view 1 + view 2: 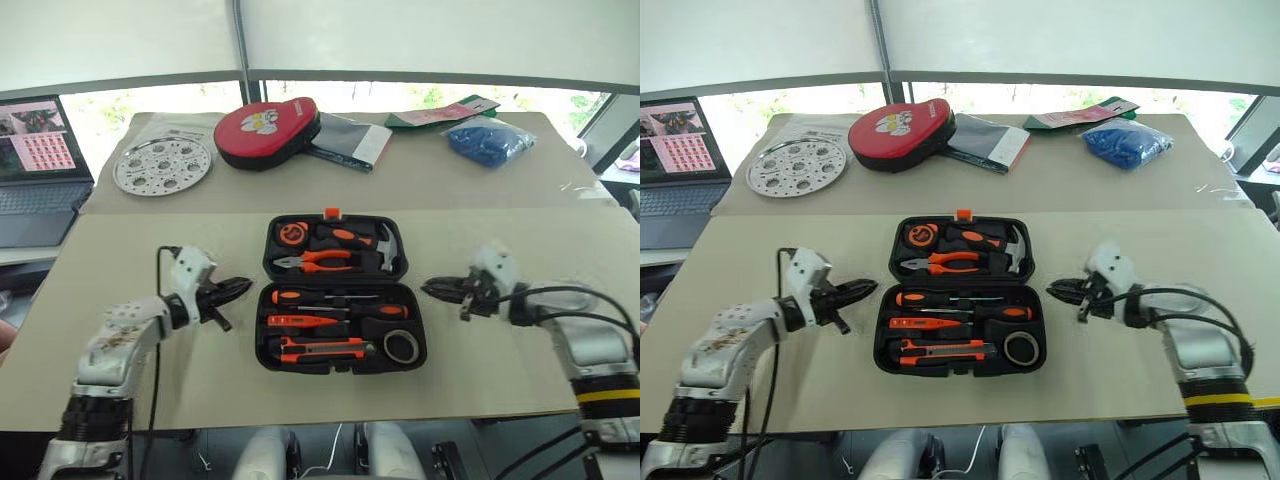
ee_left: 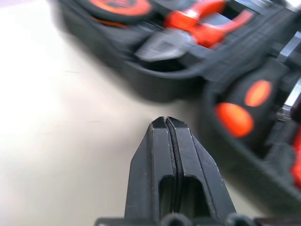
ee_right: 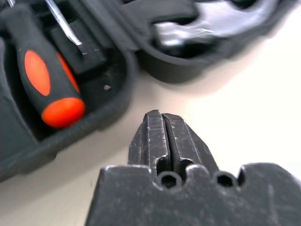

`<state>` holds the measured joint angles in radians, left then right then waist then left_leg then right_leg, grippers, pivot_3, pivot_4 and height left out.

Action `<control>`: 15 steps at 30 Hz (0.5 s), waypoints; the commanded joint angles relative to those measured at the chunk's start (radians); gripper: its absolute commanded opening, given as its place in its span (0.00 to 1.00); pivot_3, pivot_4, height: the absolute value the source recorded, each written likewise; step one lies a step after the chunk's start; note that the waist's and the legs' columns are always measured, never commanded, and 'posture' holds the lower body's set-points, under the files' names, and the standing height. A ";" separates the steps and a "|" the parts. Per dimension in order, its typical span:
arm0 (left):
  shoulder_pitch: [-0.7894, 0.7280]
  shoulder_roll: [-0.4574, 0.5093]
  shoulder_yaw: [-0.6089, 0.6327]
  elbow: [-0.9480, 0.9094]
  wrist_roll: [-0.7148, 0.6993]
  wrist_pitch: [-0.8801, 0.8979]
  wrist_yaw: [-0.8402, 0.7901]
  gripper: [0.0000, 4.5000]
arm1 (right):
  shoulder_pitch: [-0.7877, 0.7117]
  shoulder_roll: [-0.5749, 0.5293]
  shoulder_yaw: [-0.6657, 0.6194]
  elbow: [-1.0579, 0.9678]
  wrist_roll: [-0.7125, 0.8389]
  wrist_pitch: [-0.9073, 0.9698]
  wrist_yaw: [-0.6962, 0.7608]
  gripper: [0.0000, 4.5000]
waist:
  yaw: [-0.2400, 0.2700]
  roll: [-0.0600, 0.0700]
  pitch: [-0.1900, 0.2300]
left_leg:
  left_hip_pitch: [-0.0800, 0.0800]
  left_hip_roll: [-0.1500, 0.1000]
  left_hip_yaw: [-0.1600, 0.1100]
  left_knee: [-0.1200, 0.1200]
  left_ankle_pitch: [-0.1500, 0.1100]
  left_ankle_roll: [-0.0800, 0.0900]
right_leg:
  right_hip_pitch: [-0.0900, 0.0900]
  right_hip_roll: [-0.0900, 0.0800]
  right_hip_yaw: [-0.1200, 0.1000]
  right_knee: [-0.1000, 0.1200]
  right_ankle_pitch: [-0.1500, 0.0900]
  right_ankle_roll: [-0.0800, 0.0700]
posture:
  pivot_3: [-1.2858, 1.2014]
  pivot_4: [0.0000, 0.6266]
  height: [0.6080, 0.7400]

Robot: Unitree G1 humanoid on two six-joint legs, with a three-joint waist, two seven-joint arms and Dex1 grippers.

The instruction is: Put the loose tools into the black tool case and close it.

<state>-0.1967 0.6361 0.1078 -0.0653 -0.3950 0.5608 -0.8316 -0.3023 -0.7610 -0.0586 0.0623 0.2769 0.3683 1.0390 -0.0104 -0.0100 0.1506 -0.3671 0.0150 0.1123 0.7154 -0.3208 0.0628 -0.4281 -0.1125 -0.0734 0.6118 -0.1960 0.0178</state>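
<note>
2 grippers (image 1: 243,288) (image 1: 430,290) shut, flanking 1 open case (image 1: 340,295) w/ 2 screwdrivers (image 1: 330,297).

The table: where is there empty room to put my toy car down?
The near table is bare in front of the open black tool case and beside it past each gripper. The far table is crowded: perforated disc, red oval case, blue bag.

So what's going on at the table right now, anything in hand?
Nothing is held. The black tool case lies open on the table, with the screwdrivers, utility knife and tape roll already in its near half. The left gripper and right gripper sit shut and empty on either side of the case, pointing at it. The case is not yet closed.
</note>
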 commanded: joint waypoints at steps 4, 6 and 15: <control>-0.178 0.139 0.070 -0.078 -0.213 0.525 0.031 0.60 | -0.164 -0.091 -0.060 -0.186 0.216 0.634 -0.087 0.64 | -0.001 0.000 0.002 | -0.002 0.000 0.000 0.000 0.000 0.000 | -0.004 0.000 0.001 0.002 0.000 -0.001 | 0.52 0.24 1.00; -0.259 0.100 0.062 -0.058 -0.229 0.596 0.076 0.76 | -0.257 -0.066 -0.052 -0.149 0.246 0.765 -0.128 0.80 | 0.000 0.000 0.002 | -0.002 0.000 0.000 0.000 0.000 0.000 | -0.003 0.000 0.001 0.002 0.000 -0.001 | 0.52 0.24 1.00; -0.434 -0.055 -0.023 0.057 -0.123 0.647 0.272 0.88 | -0.506 0.051 0.084 0.088 0.148 0.878 -0.287 0.99 | 0.002 -0.001 0.002 | -0.005 -0.002 0.001 -0.001 0.001 0.001 | -0.004 0.003 0.001 0.001 0.001 0.000 | 0.52 0.24 1.00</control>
<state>-0.6055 0.5806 0.0882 -0.0114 -0.5362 1.2226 -0.5786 -0.7785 -0.7025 0.0147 0.1320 0.4497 1.2610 0.7717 -0.0084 -0.0107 0.1523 -0.3723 0.0126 0.1138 0.7143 -0.3203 0.0637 -0.4330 -0.1097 -0.0725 0.6129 -0.1947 0.0176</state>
